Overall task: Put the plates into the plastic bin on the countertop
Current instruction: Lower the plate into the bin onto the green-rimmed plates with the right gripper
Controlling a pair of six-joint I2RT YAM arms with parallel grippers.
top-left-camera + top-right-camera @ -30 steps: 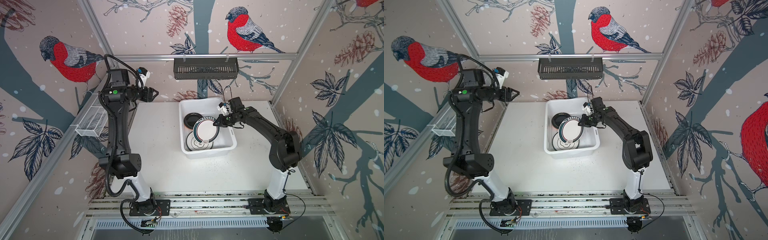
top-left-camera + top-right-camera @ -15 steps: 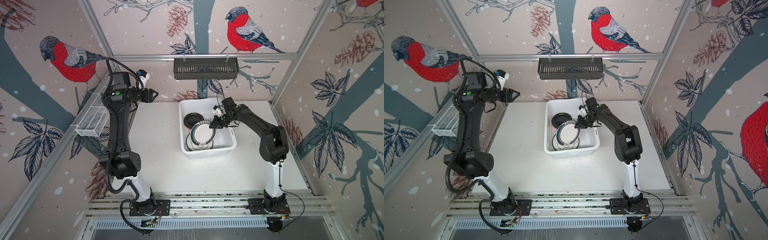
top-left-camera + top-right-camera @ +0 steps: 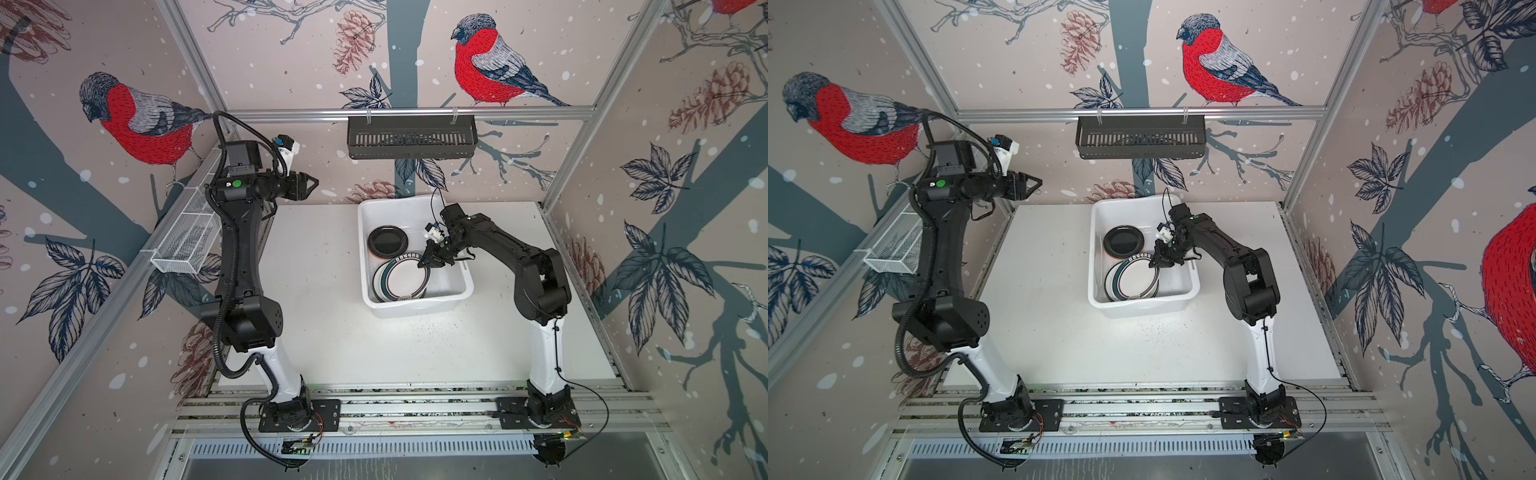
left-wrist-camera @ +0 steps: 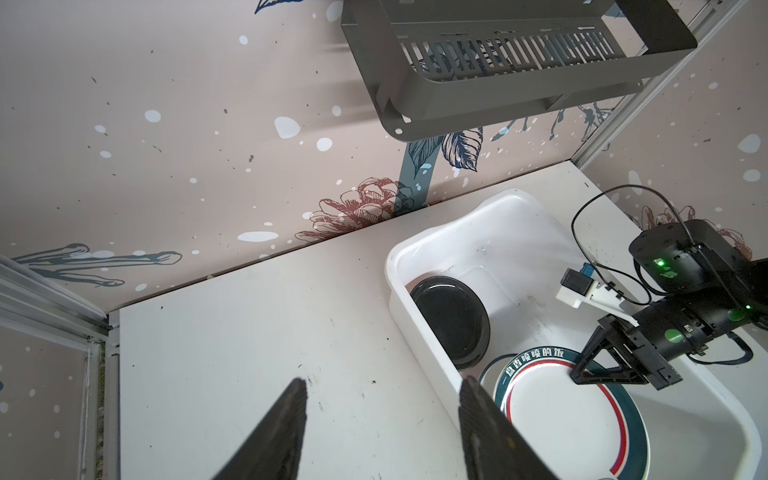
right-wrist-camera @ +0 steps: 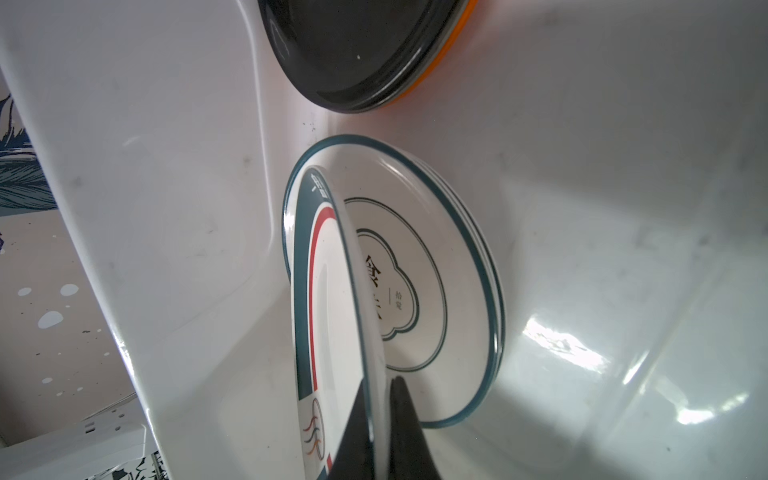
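The white plastic bin point(image 3: 417, 309) point(image 3: 1144, 309) point(image 4: 515, 193) stands at the middle back of the countertop point(image 3: 324, 291). My right gripper point(image 3: 424, 262) point(image 3: 1153, 264) point(image 5: 380, 384) is inside it, shut on the rim of a white plate point(image 3: 401, 278) point(image 3: 1133, 282) point(image 4: 557, 415) point(image 5: 328, 311) with a green rim, a red ring and lettering. That plate hangs tilted over a stack of green-rimmed white plates point(image 5: 453, 291). A black plate point(image 3: 387, 241) point(image 3: 1123, 240) point(image 4: 453, 320) point(image 5: 353, 50) lies on an orange plate point(image 5: 446, 58) in the bin's far left part. My left gripper point(image 3: 313, 185) point(image 3: 1037, 183) point(image 4: 383, 382) is open and empty, high at the back left.
A black slotted rack point(image 3: 411, 137) point(image 4: 519, 70) hangs from the back wall rail. A white wire-mesh basket point(image 3: 187, 245) is fixed to the left wall. Aluminium rails point(image 3: 415, 409) run along the front, where both arm bases sit.
My right gripper has carried the lettered plate lower into the bin, over the stack. The left arm has barely moved.
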